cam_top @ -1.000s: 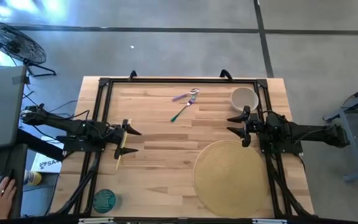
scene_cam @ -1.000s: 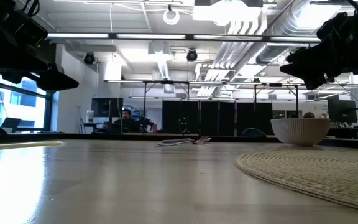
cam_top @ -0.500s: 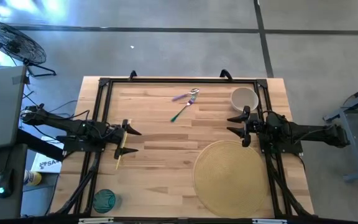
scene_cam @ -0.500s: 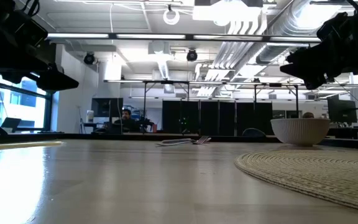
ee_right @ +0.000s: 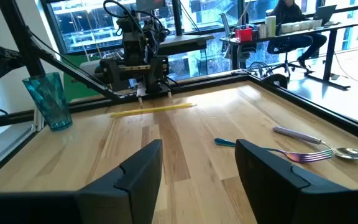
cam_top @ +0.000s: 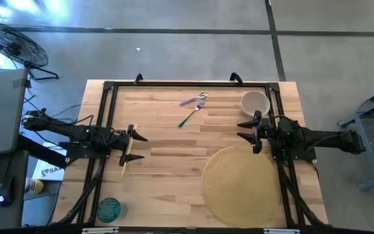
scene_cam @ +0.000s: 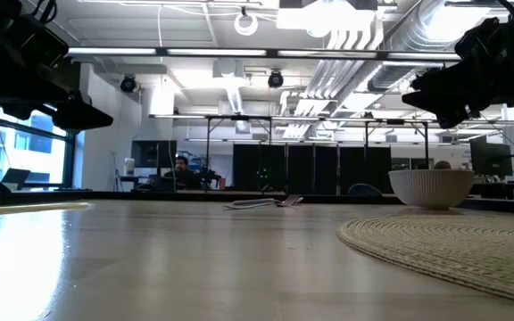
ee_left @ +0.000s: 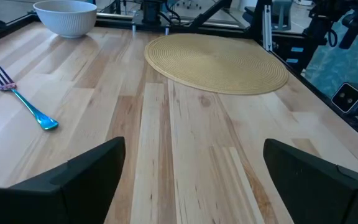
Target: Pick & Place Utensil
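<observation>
A fork [cam_top: 189,117] with a teal handle lies flat on the wooden table's far middle; it also shows in the left wrist view [ee_left: 21,100] and the right wrist view [ee_right: 272,150]. Just beyond it lies a spoon [cam_top: 195,100] with a purple handle [ee_right: 296,134]. My left gripper [cam_top: 137,147] hovers open at the table's left side, above the wood [ee_left: 191,180]. My right gripper [cam_top: 245,130] hovers open at the right side, beside the white bowl [cam_top: 255,103], with nothing between its fingers [ee_right: 197,171].
A round woven placemat [cam_top: 241,184] lies at the near right. A yellow stick [cam_top: 124,166] lies under the left gripper, and a teal glass [cam_top: 108,209] stands at the near left corner. A black frame [cam_top: 187,83] runs along the table's edges.
Both arms have kept still. A person's hand off the table's near left has gone out of view.
</observation>
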`<state>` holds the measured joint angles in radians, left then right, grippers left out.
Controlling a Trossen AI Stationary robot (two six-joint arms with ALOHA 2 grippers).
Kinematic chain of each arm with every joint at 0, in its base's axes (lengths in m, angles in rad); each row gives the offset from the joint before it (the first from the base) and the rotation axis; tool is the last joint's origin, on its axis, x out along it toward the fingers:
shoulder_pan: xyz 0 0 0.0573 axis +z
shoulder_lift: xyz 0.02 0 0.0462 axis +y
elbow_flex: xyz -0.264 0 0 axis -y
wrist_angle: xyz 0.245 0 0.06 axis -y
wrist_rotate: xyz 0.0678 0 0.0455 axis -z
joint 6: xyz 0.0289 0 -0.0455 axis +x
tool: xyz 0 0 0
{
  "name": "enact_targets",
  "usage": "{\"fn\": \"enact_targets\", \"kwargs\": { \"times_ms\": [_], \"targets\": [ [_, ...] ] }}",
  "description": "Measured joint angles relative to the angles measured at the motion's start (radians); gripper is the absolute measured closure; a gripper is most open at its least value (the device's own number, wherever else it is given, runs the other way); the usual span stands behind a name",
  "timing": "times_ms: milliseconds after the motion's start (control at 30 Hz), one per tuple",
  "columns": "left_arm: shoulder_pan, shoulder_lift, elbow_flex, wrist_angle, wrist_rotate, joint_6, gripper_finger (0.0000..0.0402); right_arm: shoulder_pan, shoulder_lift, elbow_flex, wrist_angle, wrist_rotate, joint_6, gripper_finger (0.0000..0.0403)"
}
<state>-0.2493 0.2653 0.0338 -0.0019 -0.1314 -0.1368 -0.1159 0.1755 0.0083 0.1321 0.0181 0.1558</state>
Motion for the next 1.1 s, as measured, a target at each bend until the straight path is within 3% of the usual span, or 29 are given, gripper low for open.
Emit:
{"fn": "enact_targets", "kwargs": {
  "times_ms": [467,667,933,1100],
  "targets": [
    [0.000,0.000,0.000,0.000,0.000,0.000,0.0024,0.000,0.000,0.000,0.000,0.000,-0.005,0.0206],
    [0.000,0.000,0.000,0.000,0.000,0.000,0.0024,-0.002,0.000,0.000,0.008,0.057,-0.179,0.0206],
    [0.000,0.000,0.000,0.000,0.000,0.000,0.0024,-0.002,0.000,0.000,0.057,0.137,-0.182,0.0206],
    [0.000,0.000,0.000,0.000,0.000,0.000,0.0024,-0.002,0.000,0.000,0.109,0.081,-0.078,0.0206]
  ]
}}
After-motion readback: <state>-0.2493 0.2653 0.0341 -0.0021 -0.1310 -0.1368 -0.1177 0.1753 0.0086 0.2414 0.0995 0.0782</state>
